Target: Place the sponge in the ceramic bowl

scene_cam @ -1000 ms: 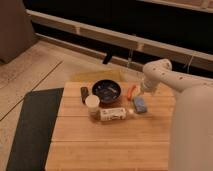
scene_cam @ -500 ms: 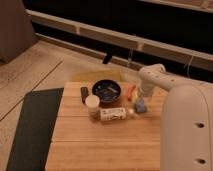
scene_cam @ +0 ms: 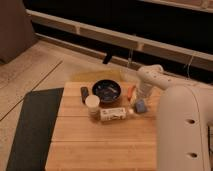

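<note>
Gripper [scene_cam: 144,94] hangs just above the sponge [scene_cam: 140,106] toward the table's [scene_cam: 100,145] right edge, ceramic bowl [scene_cam: 95,88] nearby; spread or pressed together, I cannot tell.

The end effector [scene_cam: 143,96] hangs just above the sponge [scene_cam: 141,106], which lies on the worktop [scene_cam: 100,145]. The ceramic bowl [scene_cam: 106,91] stands nearby, with a thin orange object [scene_cam: 131,92] between bowl and sponge.

No lettering is legible. The white bottle [scene_cam: 112,114], lying left of the hand [scene_cam: 143,96], carries a label with unreadable print. The hand hangs just over the sponge [scene_cam: 141,106].
</note>
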Controlling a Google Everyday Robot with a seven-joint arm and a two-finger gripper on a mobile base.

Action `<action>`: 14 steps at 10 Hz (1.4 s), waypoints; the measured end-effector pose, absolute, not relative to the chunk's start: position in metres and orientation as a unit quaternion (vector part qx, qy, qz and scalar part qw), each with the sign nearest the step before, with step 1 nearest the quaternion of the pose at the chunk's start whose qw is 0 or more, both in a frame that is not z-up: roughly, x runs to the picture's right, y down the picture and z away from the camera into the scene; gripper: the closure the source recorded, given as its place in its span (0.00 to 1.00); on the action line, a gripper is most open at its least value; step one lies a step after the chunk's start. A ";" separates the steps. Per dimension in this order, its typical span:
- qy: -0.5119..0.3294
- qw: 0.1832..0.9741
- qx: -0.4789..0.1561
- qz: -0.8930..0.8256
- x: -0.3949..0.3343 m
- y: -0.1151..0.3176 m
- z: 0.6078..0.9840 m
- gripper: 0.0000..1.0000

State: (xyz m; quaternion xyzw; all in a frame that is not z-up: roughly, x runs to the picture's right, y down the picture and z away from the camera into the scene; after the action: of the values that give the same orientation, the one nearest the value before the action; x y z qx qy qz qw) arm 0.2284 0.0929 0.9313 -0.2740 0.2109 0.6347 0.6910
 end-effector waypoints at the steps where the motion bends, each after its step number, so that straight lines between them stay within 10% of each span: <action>1: 0.210 0.690 -0.279 0.634 0.229 0.094 0.932 0.66; 5: 0.204 0.686 -0.290 0.636 0.230 0.091 0.932 1.00; 14: 0.158 0.753 -0.206 0.605 0.173 -0.036 0.885 1.00</action>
State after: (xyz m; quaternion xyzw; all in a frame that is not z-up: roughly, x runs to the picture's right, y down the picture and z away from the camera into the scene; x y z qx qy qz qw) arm 0.1733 -0.0360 0.8848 -0.2058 0.1581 0.6048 0.7529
